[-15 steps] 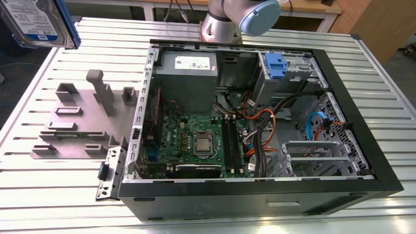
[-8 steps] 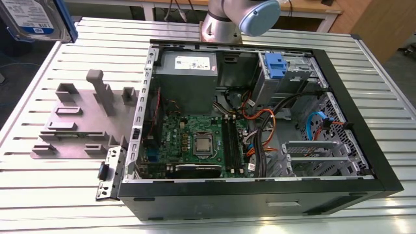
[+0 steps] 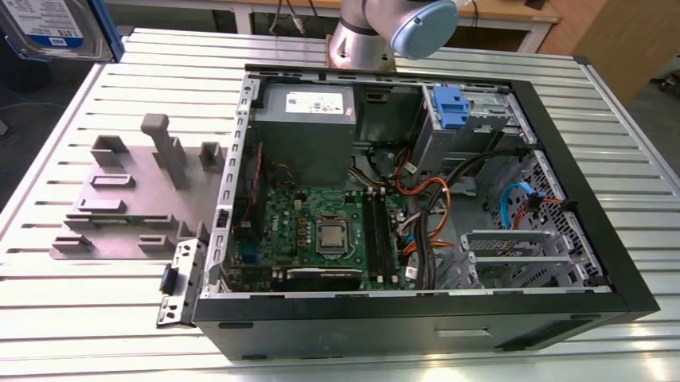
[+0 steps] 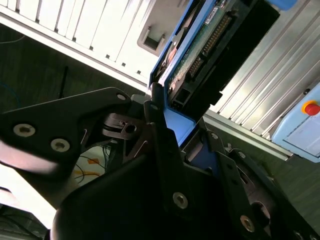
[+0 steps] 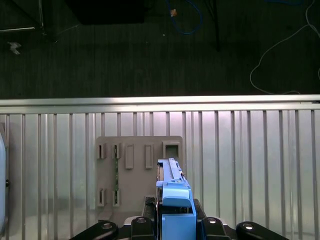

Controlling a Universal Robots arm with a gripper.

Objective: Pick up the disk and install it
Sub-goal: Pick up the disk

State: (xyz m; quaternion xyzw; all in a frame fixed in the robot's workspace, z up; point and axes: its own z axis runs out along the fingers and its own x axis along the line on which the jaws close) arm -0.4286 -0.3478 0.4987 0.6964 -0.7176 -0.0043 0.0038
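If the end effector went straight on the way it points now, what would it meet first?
Probably the grey slotted fixture plate on the slatted table, with the held disk touching before the end effector; depth is unclear.

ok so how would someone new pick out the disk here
From the open computer case on the slatted table, look to the far corner on the exterior view's left: the disk is up there, clamped in the gripper in the first wrist view. Unlike the small blue latch inside the case, it is a flat silver slab with a white-and-blue label and blue frame.
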